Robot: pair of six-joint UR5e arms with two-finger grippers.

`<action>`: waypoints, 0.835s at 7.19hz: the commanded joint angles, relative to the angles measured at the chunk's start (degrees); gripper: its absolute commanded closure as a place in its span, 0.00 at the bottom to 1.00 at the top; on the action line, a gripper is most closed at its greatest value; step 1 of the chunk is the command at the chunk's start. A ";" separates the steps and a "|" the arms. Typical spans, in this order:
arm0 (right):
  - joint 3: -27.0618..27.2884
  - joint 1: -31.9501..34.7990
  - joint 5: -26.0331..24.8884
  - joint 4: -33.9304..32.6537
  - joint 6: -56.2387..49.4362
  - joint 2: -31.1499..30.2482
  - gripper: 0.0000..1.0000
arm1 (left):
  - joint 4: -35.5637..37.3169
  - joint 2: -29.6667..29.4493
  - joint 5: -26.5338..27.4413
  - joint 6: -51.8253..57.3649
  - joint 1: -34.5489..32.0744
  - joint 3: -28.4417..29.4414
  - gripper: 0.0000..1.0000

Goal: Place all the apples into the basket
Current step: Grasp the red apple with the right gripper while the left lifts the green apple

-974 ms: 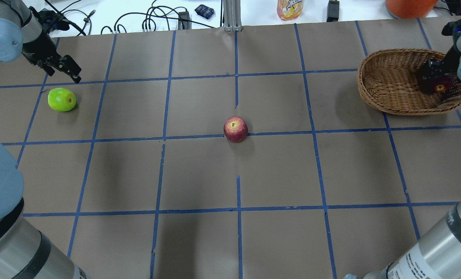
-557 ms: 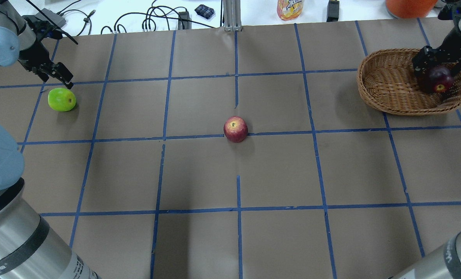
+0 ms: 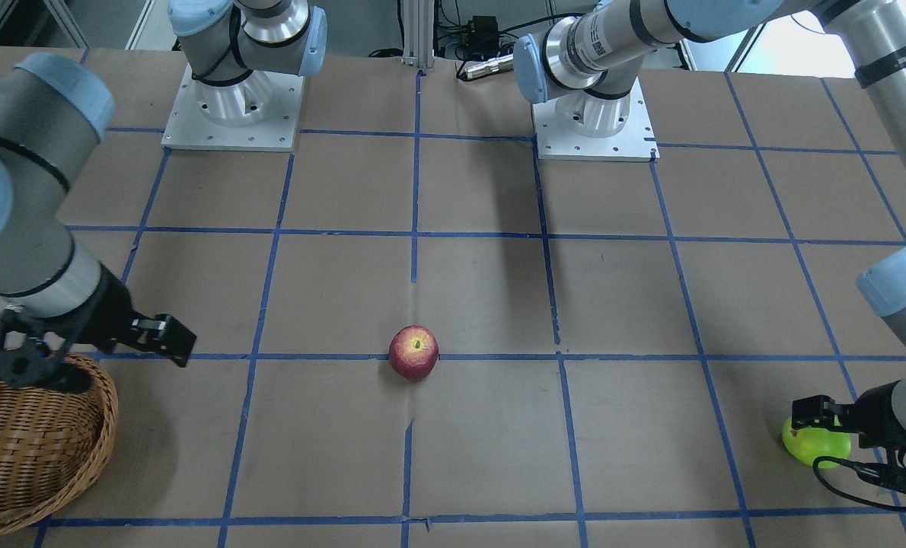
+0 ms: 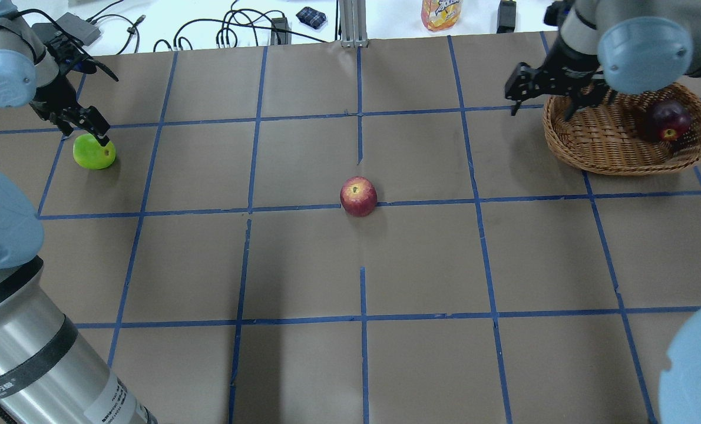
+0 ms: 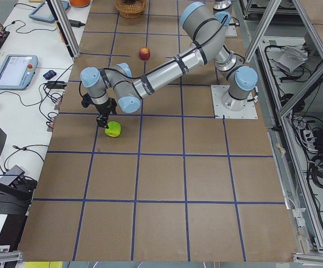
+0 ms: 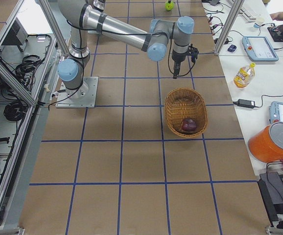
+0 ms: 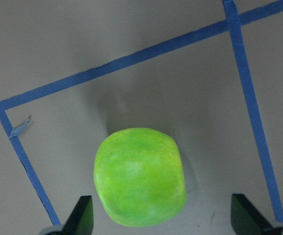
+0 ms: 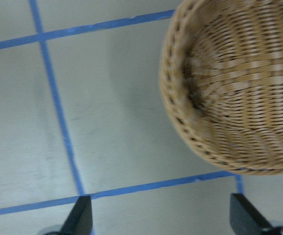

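Note:
The green apple (image 4: 94,152) lies at the table's far left. My left gripper (image 4: 83,125) is open just above it; in the left wrist view the apple (image 7: 140,177) sits between and slightly ahead of the two fingertips. The red apple (image 4: 358,196) lies alone at the table's middle. The maroon apple (image 4: 668,119) rests inside the wicker basket (image 4: 609,159) at the far right. My right gripper (image 4: 542,100) is open and empty, above the basket's left rim; the right wrist view shows that rim (image 8: 180,112) and bare table.
Blue tape lines grid the brown table. Cables, a juice bottle (image 4: 440,13) and an orange container (image 4: 621,9) lie beyond the far edge. Both arm bases (image 3: 232,106) stand at the robot's side.
My right gripper has risen out of the basket and moved left to its rim. My left gripper has come down closer to the green apple.

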 commanded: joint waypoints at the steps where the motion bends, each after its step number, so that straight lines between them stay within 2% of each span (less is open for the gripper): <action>1: -0.45 9.40 6.58 -0.54 13.29 2.71 0.00 | 0.32 -2.66 2.43 -0.78 1.75 0.01 0.00; 3: -0.45 16.08 8.28 -0.80 22.27 5.95 0.00 | -0.02 -2.93 1.91 -2.09 2.03 -0.43 0.03; 4: -0.37 18.38 7.93 -3.06 26.05 7.28 0.00 | -0.11 -3.02 1.64 -2.71 2.11 -0.26 0.20; 6: -0.80 19.19 8.46 -4.57 26.61 10.35 0.00 | -0.20 -2.41 -0.28 -3.33 2.03 -0.25 0.62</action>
